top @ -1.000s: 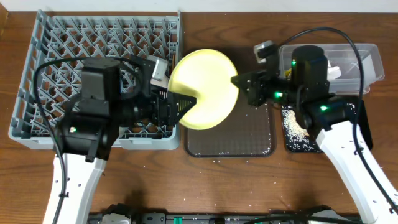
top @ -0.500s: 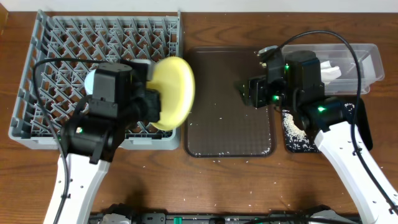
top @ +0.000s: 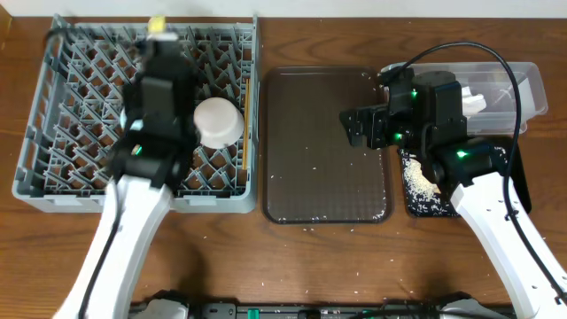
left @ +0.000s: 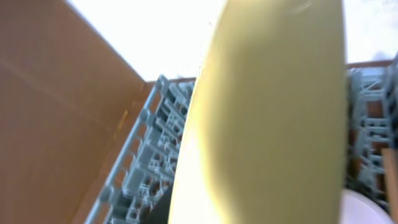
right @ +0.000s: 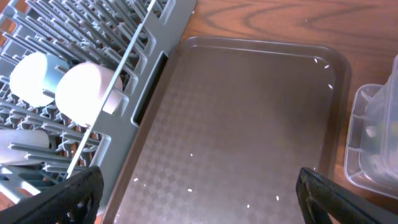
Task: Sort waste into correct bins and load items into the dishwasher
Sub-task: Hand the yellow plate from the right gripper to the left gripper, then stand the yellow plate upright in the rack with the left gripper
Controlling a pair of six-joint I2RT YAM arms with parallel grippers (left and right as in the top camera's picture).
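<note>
The grey dish rack (top: 62, 106) is being loaded. The brown serving tray (right: 236, 124) carries only scattered crumbs. The round yellow plate (left: 267, 112) hangs upright over the rack's far side, clamped by the left gripper (top: 162, 40). It likely needs lowering between 2 peg rows. The right gripper (right: 199, 183) hovers spread wide, holding nothing.

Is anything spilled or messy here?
Yes. Little rice crumbs are scattered across the brown serving tray and on the table in front of it, instead of in the black tray with the rest.
</note>
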